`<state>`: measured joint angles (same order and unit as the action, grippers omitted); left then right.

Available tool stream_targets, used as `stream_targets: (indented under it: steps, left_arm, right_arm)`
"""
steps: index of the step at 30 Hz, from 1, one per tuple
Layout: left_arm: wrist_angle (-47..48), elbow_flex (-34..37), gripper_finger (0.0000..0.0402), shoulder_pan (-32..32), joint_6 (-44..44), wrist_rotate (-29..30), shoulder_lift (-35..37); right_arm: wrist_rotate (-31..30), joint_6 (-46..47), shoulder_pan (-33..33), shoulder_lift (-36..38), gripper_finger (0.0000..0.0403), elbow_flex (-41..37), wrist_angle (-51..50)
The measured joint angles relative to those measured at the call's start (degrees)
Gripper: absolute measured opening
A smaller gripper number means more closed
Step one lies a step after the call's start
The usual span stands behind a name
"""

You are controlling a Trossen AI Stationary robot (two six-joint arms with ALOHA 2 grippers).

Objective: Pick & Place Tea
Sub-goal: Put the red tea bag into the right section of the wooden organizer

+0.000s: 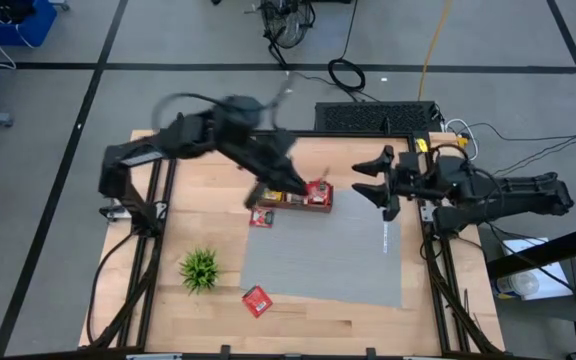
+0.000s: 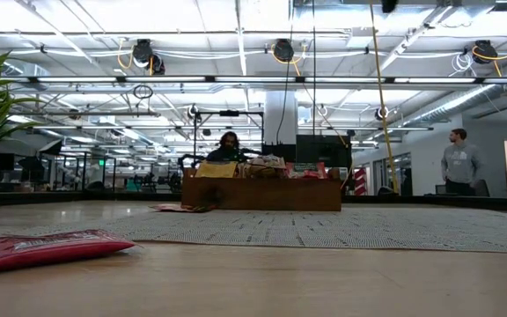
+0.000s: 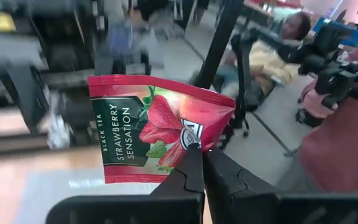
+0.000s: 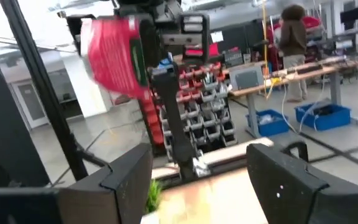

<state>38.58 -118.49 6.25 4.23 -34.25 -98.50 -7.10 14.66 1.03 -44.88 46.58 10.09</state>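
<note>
One red packet (image 3: 157,127) of strawberry tea hung pinched in the left gripper (image 3: 201,165), whose fingers were clenched on its lower edge. That arm was up over the far side of the table, above the wooden tray (image 1: 290,203), where more packets showed as a red and yellow huddle. Another red packet (image 1: 257,301) lay flat on the near part of the table, right of the plant (image 1: 200,268), and a third (image 1: 261,217) sat just beside the tray's near left corner.

It looked like a light, thin foil sleeve, soft enough to bow and probably slick, so an edge pinch well in from the corner seemed the safest hold.

The right gripper (image 1: 377,181) was in motion right of the tray, fingers spread wide and empty.

Much was hard to read: the left arm blurred from above, the tray's compartments could not be told apart, and from table height neither gripper showed at all.
</note>
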Motion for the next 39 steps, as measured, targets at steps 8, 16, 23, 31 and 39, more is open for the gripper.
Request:
stream_targets:
  steps: [8,16,23,31,39]
  left_arm:
    - [-0.3,0.0,0.0,0.3,-4.2,-1.5,6.5]
    - [-1.0,0.1,0.0,-0.4,-3.7,-6.9,6.5]
    - [-3.1,0.0,0.0,-0.5,-2.5,-9.7,6.6]
    - [-3.6,0.0,0.0,-1.2,-1.7,-10.9,5.0]
    - [-5.0,0.1,0.0,-1.0,-0.4,-10.9,2.8]
  right_arm:
    - [8.7,-2.3,-0.9,-12.5,0.0242,13.8,3.4]
    - [18.0,-6.2,-1.0,-21.9,0.0242,26.7,4.0]
    - [20.8,-6.4,-1.0,-26.9,0.0242,29.8,4.0]
    - [20.9,-6.4,-1.0,-28.5,0.0239,30.6,6.5]
    - [24.3,-3.4,-0.9,-28.4,0.0191,30.6,7.7]
